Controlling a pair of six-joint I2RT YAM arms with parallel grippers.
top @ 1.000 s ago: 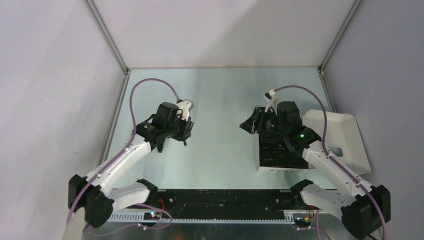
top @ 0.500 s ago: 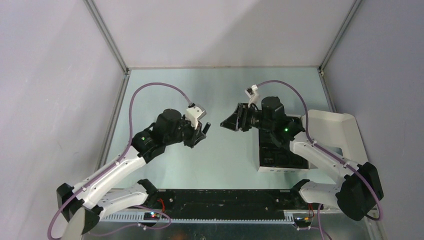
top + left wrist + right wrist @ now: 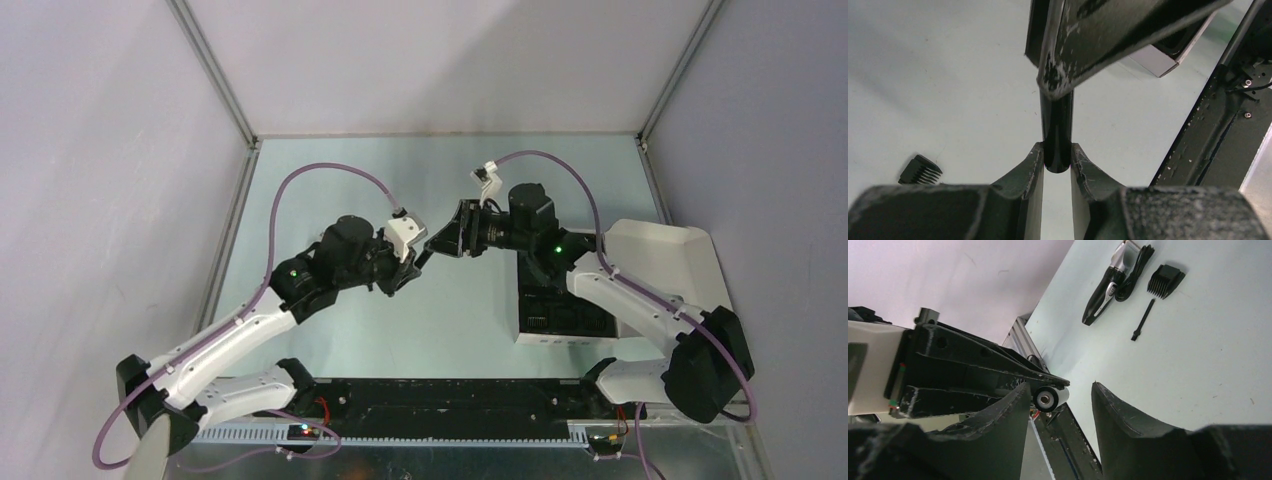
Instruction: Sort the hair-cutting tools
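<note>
Now, black cylinder (image 3: 1057, 135) in the left fingers' (image 3: 1032, 167) pinch, long axis straight toward the spread right fingers (image 3: 1120, 415).

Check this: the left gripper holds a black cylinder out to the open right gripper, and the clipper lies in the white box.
Wrong on the clipper: it lies on the table, beside a comb attachment and a brush, as the right wrist view shows. The rest stands.
</note>
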